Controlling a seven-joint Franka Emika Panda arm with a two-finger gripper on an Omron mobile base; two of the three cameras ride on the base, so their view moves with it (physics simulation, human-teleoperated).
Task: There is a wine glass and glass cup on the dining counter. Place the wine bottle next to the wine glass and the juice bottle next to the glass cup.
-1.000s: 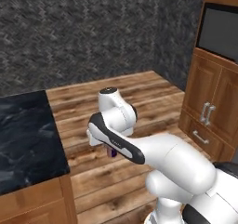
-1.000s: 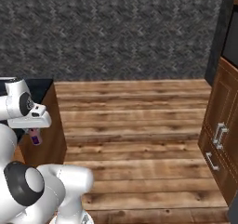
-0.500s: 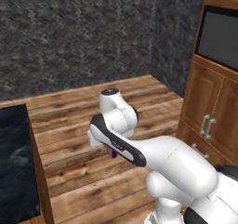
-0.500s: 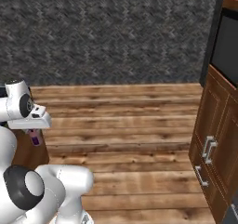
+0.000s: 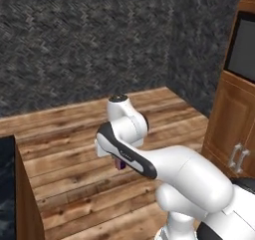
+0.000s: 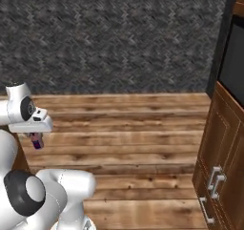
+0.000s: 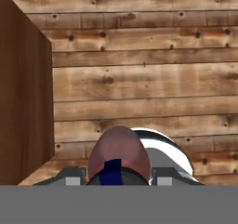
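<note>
Light is even and soft, rendered without glare. The wooden floor (image 6: 143, 143) looks warm and moderately bright; the dark stone wall (image 5: 89, 40) stays dim and grainy. Shadows are faint, barely darker beneath the arm (image 5: 149, 159). All views are slightly soft and pixelated, with no visible edge distortion.

arm: white, dark joints, folded close over its own base, forearm angled down and forward, wrist turned so the hand faces the floor. gripper (image 7: 119, 179): pointing downward, jaws drawn in tight, clamped on a small red-pink juice bottle (image 7: 119, 159) held between the fingers (image 7: 69, 177), below the wrist.
</note>
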